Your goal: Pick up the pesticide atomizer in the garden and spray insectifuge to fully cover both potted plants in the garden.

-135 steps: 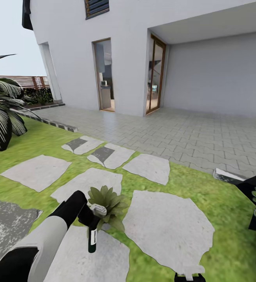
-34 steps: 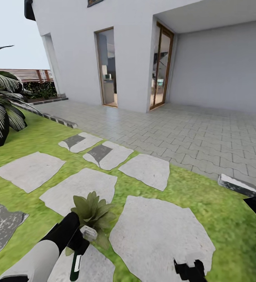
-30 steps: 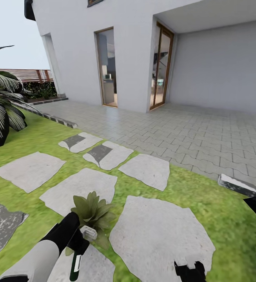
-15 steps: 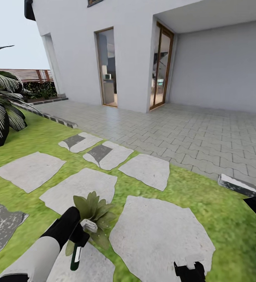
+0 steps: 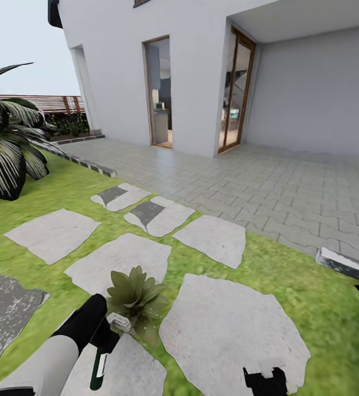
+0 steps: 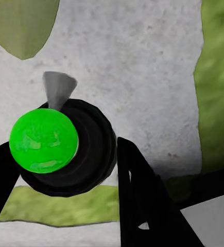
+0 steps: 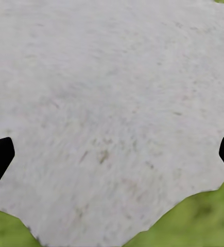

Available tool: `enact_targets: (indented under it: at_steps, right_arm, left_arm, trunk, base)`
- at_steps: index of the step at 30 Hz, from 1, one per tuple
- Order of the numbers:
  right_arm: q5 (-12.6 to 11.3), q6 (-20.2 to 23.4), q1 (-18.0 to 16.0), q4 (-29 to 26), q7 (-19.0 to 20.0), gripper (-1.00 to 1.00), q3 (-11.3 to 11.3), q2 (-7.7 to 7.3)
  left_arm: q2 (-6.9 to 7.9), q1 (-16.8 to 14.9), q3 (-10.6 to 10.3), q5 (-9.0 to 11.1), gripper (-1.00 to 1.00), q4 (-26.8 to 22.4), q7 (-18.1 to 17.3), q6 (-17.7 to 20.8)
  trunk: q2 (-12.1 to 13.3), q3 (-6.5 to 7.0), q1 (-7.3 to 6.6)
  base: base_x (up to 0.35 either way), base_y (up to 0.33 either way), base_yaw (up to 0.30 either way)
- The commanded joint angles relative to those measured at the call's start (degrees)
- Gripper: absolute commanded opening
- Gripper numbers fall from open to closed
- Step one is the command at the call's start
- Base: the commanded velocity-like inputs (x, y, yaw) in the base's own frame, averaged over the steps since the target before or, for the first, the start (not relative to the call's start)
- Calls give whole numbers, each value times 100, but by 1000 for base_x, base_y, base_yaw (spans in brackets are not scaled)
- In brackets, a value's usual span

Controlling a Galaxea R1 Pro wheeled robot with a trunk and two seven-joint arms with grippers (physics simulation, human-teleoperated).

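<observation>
One potted plant point(image 5: 135, 290), a low rosette of pointed green leaves, stands where two grey stepping stones meet in the garden lawn point(image 5: 47, 192); its pot is hidden by the leaves. My left gripper point(image 5: 106, 341) is shut on the pesticide atomizer point(image 5: 98, 366), a dark green bottle hanging down with its white spray head point(image 5: 119, 323) right beside the plant's near leaves. In the left wrist view the atomizer point(image 6: 44, 140) shows end-on between the black fingers point(image 6: 137, 195), with a leaf point(image 6: 21, 20) close by. My right gripper point(image 7: 112, 154) is open over a bare stepping stone point(image 7: 117, 103).
A big striped spiky plant point(image 5: 6, 148) grows at the left. Grey stepping stones point(image 5: 119, 258) cross the lawn. Behind lie a paved terrace point(image 5: 267, 192), a white house with glass doors point(image 5: 237, 91) and a wooden fence point(image 5: 47, 102). A kerb stone point(image 5: 347, 264) lies at the right.
The whole view has shifted a little, so the camera turned. My left gripper still holds the atomizer beside the plant, slightly lower than before. The right gripper has stayed put.
</observation>
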Motion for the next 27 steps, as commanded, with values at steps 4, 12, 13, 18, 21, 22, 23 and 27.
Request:
enact_targets:
  at_steps: [4, 12, 13, 18, 21, 22, 23, 27]
  right_arm:
    - [19, -9, -3, 5, -47, 100, 44, -27]
    - [34, -9, -3, 13, -44, 100, 52, -39]
    - [34, -9, -3, 13, -44, 100, 52, -38]
    - [34, -9, -3, 16, -44, 100, 52, -45]
    - [34, -9, -3, 17, -44, 100, 52, -46]
    - [34, -9, -3, 16, -44, 100, 52, -43]
    - [34, -9, -3, 15, -44, 100, 52, -40]
    - [20, -9, -3, 12, -44, 100, 52, -7]
  left_arm:
    - [-42, 2, 21, -104, -100, 1, -49, -2]
    - [-67, 33, 18, -89, -100, -2, -42, -10]
    - [-68, 33, 18, -87, -100, -2, -42, -11]
    - [-57, 56, 28, -71, -100, 5, -42, -9]
    - [-22, 140, 31, -94, -100, 50, -42, -17]
    - [-15, 221, 21, -102, -100, 71, -42, -24]
    - [-12, 268, 18, -106, -100, 79, -42, -37]
    - [-13, 360, -2, -111, -100, 17, -27, -108]
  trunk:
    - [-2, -13, -1]
    - [-2, -13, -1]
    - [-2, -13, -1]
    - [-2, -13, -1]
    - [-2, -13, -1]
    - [-2, -13, -1]
    - [-2, -13, -1]
    - [-2, -13, -1]
  base:
    - [0, 0, 60]
    - [38, -132, 3]
    - [43, -257, 0]
    - [-119, -177, 0]
    - [-51, -31, 0]
    - [-11, -7, 0]
    - [-7, -4, 0]
    - [-2, -1, 0]
